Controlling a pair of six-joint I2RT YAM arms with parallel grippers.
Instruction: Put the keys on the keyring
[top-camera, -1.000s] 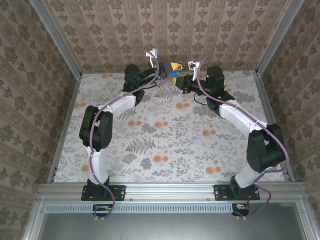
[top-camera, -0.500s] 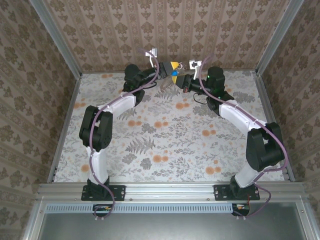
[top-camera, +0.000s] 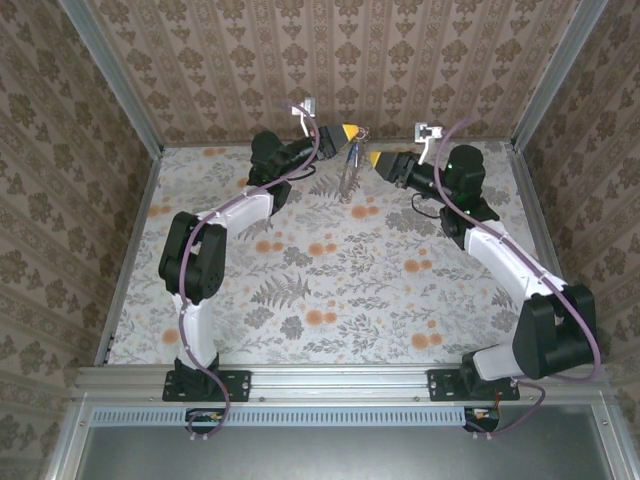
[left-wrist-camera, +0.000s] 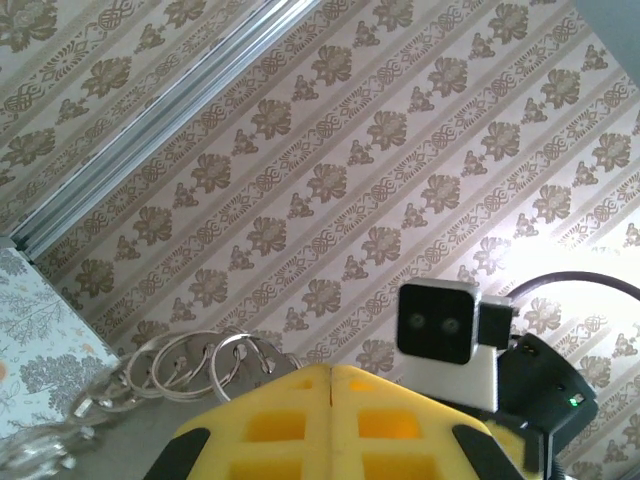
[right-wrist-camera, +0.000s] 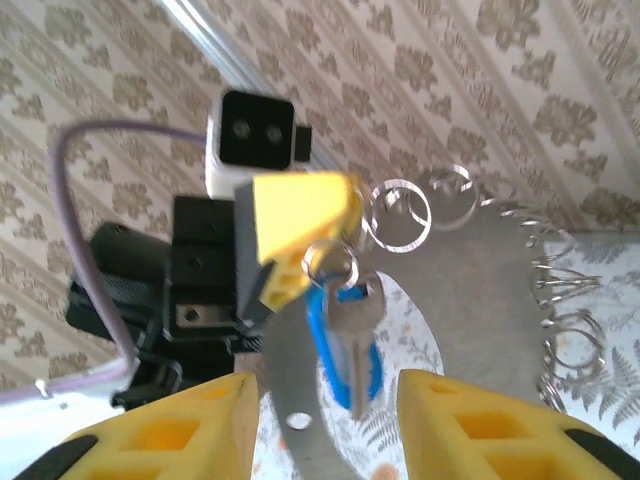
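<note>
Floral surface (top-camera: 330, 270) spreads below papered walls. My left end effector (top-camera: 350, 132) is clamped tight on the keyring (right-wrist-camera: 330, 262), raised near the back wall. From that ring hangs the silver key (right-wrist-camera: 352, 325), chain loops trailing beside it. My right end effector (top-camera: 375, 158) sits just beside, fingers spread, gripping nothing.

Yellow is seen on the fingers (left-wrist-camera: 270, 425) of the left gripper (left-wrist-camera: 330, 385). Below that gripper, a silver key (right-wrist-camera: 352, 335) with a bright blue piece behind it is hung from a silvery keyring (right-wrist-camera: 400, 215). The fingers (right-wrist-camera: 480, 425) of the right gripper (right-wrist-camera: 325, 405), opposite, are also coloured yellow. Beside the left gripper a purple cable (right-wrist-camera: 120, 129) is seen. Behind it the wall (top-camera: 400, 60) is papered in beige with brown damask motifs. Beneath it the table (top-camera: 330, 270) is printed with grey ferns and orange blossoms on a pale ground.
</note>
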